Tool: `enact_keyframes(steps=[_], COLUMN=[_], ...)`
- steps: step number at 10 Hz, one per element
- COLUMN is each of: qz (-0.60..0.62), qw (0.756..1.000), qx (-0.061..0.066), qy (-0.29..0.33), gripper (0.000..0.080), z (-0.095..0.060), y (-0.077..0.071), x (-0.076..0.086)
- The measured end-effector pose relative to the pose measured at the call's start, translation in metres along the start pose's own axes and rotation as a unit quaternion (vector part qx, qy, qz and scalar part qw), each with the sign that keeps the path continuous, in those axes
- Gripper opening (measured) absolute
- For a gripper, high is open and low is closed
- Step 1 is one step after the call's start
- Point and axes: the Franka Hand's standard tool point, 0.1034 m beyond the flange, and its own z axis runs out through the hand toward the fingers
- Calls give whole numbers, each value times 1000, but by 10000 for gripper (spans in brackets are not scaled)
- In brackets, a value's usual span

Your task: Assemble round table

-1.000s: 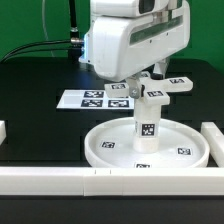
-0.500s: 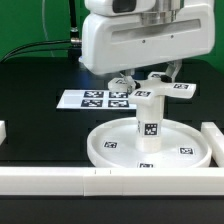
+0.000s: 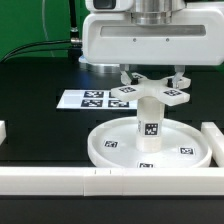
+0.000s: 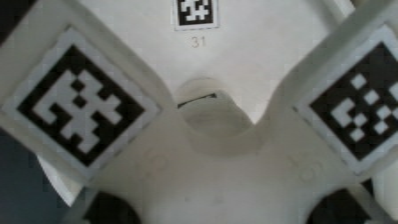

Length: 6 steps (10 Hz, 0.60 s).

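End effector [image 3: 149,80] grips the white plastic cross-shaped foot [image 3: 148,92], apparently centred directly above the short upright cylindrical post [image 3: 148,125].

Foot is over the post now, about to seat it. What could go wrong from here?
1. The cross-shaped foot looks centred on the post, but pressing down could jam it or tip the post.
2. The round disc sits loose against the border rail, so a sideways push may shift it.
3. The foot hides the joint from above.
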Motion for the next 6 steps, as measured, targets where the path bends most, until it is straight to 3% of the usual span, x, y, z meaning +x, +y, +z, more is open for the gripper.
enact_keyframes(steps=[3, 4, 6], qz=[109, 192, 300], qw=[994, 981, 953], qx=[3, 16, 29], qy=[1, 5, 7], gripper=[445, 445, 445], z=[0, 1, 1], y=[0, 0, 0], x=[0, 1, 2])
